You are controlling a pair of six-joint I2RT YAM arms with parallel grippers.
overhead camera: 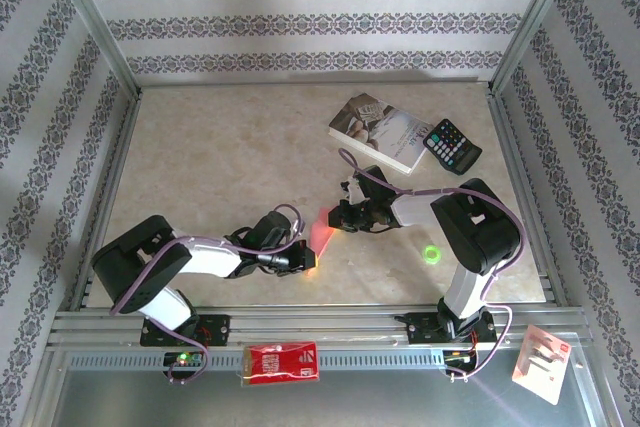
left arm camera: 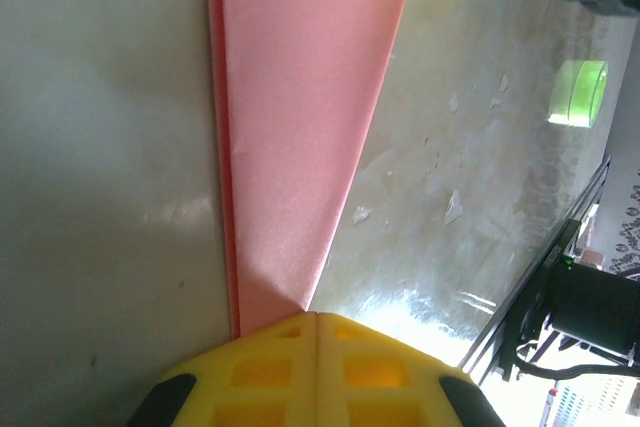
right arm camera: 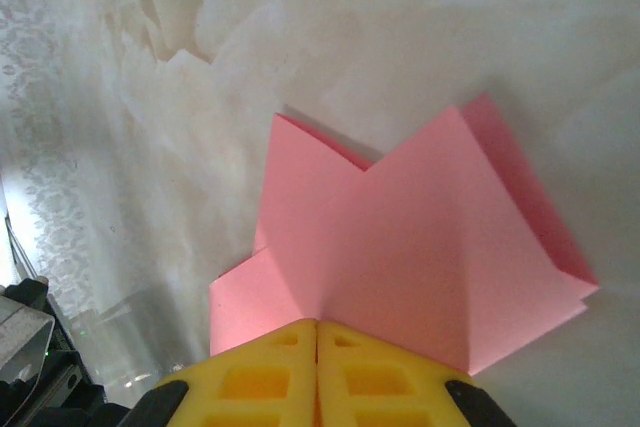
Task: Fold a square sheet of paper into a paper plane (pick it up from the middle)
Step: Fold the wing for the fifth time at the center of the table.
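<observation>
Left tool (left arm camera: 316,319) and right tool (right arm camera: 316,325), chunky yellow plastic, are both clamped shut on opposite ends of the matte pink-red paper plane (left arm camera: 300,127), sharply creased, mid-front over the glossy beige marbled counter (overhead camera: 230,167).

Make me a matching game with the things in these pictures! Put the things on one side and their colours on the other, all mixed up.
Things:
1 folded paper
2 calculator
3 book
4 small packet

Colours:
A black
B white and grey
C red with white print
D pink

Pairs: 1-D, 2-A, 3-B, 4-C
</observation>
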